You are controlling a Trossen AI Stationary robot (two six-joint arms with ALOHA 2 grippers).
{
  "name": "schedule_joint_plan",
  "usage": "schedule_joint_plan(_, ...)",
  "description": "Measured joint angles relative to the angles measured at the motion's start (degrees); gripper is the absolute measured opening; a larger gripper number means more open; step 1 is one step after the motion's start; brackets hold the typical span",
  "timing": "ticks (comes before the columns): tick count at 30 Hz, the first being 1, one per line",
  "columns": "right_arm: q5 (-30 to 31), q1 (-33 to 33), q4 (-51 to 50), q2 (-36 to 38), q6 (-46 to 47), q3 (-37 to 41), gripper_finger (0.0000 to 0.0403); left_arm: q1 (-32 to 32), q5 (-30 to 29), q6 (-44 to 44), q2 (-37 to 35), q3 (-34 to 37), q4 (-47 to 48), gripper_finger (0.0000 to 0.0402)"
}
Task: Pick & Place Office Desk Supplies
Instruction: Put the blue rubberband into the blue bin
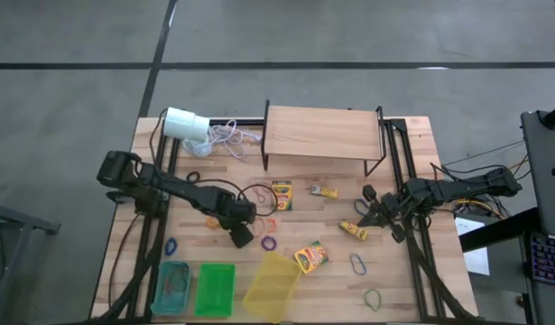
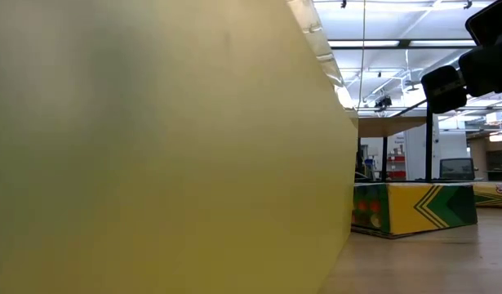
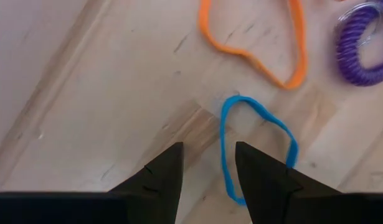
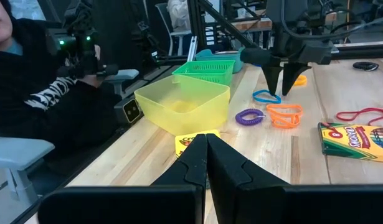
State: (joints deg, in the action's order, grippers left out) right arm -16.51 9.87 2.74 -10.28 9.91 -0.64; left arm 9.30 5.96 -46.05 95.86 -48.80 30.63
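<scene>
I've got the left hand (image 3: 208, 163) part-open and empty right over the blue rubber band (image 3: 256, 146) lying flat on the bench (image 3: 85, 93) (thin, floppy, light), so I'd pinch one strand.

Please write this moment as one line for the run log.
left gripper: open, poised over blue band | right gripper: shut, empty, waiting at right side | yellow bin: nothing visible inside

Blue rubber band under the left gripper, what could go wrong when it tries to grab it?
The left gripper is open above the blue rubber band, with only one side of the loop near its fingers. The flat band may slip out as they close. The orange band and purple coil lie close and could be nudged.
</scene>
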Motion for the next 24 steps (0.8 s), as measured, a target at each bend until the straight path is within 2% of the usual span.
schedule_joint_plan(5,0.01,-0.02,0.0,0.0,-0.01,0.0,0.0008,0.37,-0.18,-0.18,1.37,-0.22,-0.01,0.015)
schedule_joint_plan(10,0.0,0.0,-0.01,0.0,0.0,0.02,0.0008,0.42,-0.71,0.06,1.44,-0.2,0.41,0.0132)
schedule_joint_plan(24,0.0,-0.02,0.0,0.0,0.0,0.0,0.0008,1.14,-2.13,-0.64,1.64,-0.24,-0.37,0.0015)
